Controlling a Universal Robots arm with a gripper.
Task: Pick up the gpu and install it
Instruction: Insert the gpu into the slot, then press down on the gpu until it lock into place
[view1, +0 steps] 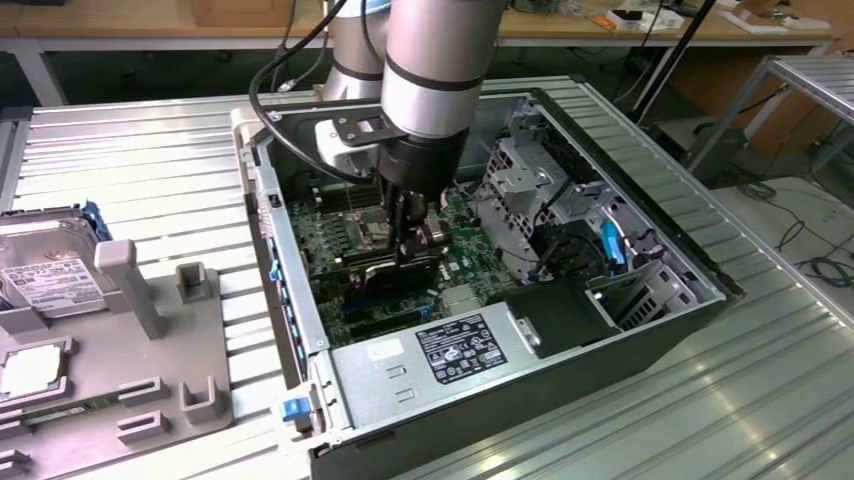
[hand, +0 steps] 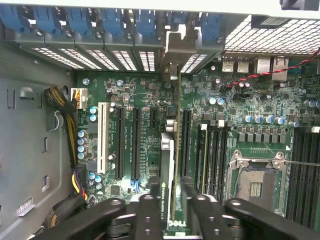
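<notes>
Pincer (hand: 169, 197) is lowered close over the motherboard (hand: 135, 95), straddling the gpu (hand: 167, 165); whether the card is pinched cannot be told. The gpu is stood edge-on in a motherboard slot. It looks placed, but full seating is judged unconfirmed.

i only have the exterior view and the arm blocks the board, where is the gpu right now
Observer: The gpu stands on edge over the motherboard, directly under the tool.
Operator: which way is its bracket end
Observer: Its metal bracket sits at the rear slot openings, between the perforated covers.
Operator: neighbouring slots free
Observer: Yes, the white slot and the long black slots to one side of it are empty.
</notes>
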